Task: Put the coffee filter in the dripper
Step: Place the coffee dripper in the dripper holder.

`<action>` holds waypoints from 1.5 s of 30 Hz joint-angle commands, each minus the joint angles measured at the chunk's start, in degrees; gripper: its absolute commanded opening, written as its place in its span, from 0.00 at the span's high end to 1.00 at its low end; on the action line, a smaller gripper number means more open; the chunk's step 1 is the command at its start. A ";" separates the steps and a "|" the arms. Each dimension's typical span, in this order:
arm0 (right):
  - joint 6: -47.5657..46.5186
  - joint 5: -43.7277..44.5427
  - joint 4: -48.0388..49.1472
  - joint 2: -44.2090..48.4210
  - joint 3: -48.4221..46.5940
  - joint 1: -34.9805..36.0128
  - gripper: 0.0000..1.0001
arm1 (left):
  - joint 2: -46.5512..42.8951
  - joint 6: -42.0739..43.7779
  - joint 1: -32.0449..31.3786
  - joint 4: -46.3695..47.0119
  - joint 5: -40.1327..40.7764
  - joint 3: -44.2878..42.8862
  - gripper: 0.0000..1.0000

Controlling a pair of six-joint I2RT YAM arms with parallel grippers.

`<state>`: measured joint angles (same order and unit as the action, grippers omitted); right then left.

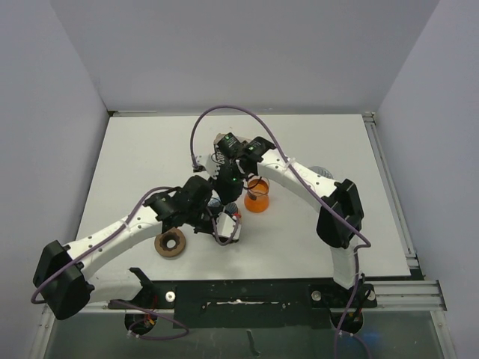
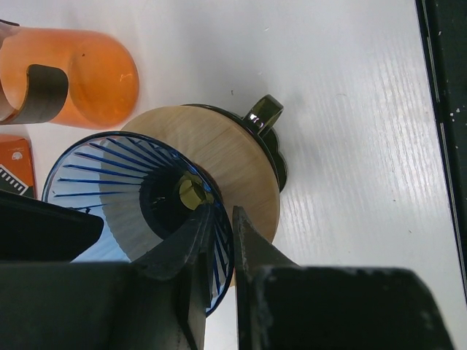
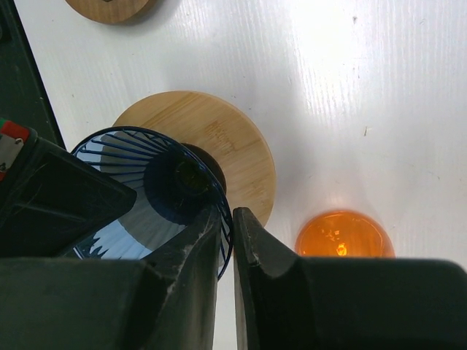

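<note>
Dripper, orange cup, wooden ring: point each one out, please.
dripper (image 2: 109,168), left wrist view, on its ribbed blue wall.
orange cup (image 3: 343,233), right wrist view, middle of its visible part.
wooden ring (image 1: 159,244), top external view, on its left rim.

Hides the near rim of the dripper behind the fingers in both wrist views. Crops the orange cup at the left wrist view's edge, the wooden ring at the right's top.
</note>
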<state>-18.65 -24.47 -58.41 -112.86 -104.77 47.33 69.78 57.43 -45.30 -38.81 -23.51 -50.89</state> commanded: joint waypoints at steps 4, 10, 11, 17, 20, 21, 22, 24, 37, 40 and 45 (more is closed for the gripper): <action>-2.00 0.77 -6.39 -1.39 -4.29 -0.34 0.81 | 3.84 -1.60 -0.05 -8.21 3.25 -3.28 0.88; -2.09 -0.38 -7.13 -1.29 -5.70 -0.76 0.72 | 3.62 -1.64 -0.12 -7.69 2.62 -4.85 0.81; -2.09 -0.47 -7.22 -1.18 -5.78 -0.84 0.72 | 3.68 -1.69 -0.12 -7.69 2.49 -5.05 0.80; -2.08 -1.00 -7.50 -0.83 -6.14 -1.36 0.70 | 3.94 -1.94 -0.13 -7.52 2.15 -6.52 0.68; -2.08 -1.21 -7.75 -0.70 -6.23 -1.59 0.69 | 3.96 -2.08 -0.05 -7.42 1.90 -7.45 0.64; -2.09 -1.27 -7.77 -0.63 -6.23 -1.61 0.69 | 4.03 -2.18 -0.10 -7.42 1.82 -7.79 0.62; -2.05 -1.33 -7.81 -0.55 -6.28 -1.67 0.68 | 4.09 -2.19 -0.06 -7.47 1.75 -8.22 0.61; -2.09 -1.53 -7.90 -0.37 -6.24 -1.84 0.67 | 4.22 -2.35 -0.06 -7.63 1.41 -9.22 0.57; -3.46 -2.86 -8.43 2.71 -5.16 -2.18 0.54 | 3.73 -2.98 0.08 -9.50 -2.54 -12.74 0.47; -3.72 -2.87 -8.38 3.73 -5.00 -2.24 0.51 | 3.54 -2.99 0.49 -10.36 -3.10 -13.81 0.45; -4.15 -3.19 -8.30 5.78 -5.50 -2.84 0.48 | 2.94 -3.42 2.49 -11.73 -6.67 -15.93 0.41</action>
<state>-21.91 -26.13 -66.76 -112.99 -108.62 45.34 74.37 54.50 -44.62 -49.32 -25.39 -62.59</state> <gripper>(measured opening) 0.509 0.575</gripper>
